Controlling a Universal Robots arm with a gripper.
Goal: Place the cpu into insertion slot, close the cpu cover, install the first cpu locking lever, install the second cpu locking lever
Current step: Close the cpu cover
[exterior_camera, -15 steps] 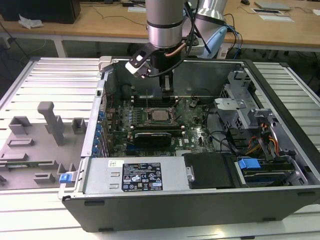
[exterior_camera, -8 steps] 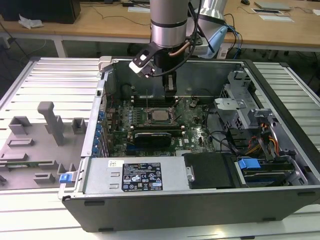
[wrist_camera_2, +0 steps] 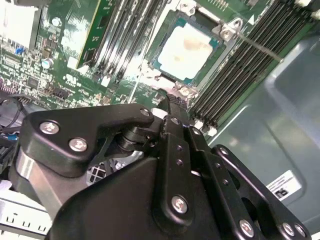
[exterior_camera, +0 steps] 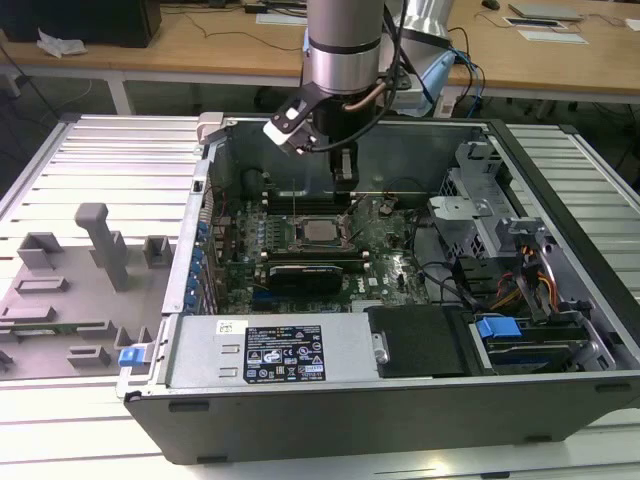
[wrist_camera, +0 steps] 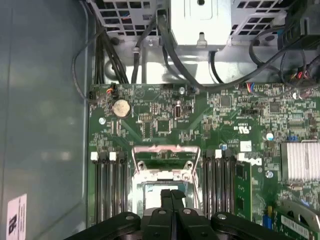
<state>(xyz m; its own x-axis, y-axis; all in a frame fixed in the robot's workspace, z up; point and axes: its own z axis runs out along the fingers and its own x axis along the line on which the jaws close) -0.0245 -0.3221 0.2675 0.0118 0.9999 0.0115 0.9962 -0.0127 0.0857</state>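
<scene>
Dull silver square cpu sits in the silver-rimmed insertion slot inside the open grey computer case. The black gripper hangs over it, pinched closed, empty.

Square silver-grey cpu lies flat in the metal-rimmed insertion slot on the green board. The silver, windowed cpu cover is tilted open at the slot's edge.

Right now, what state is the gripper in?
Gripper: closed, holding nothing, close to the cpu.
</scene>
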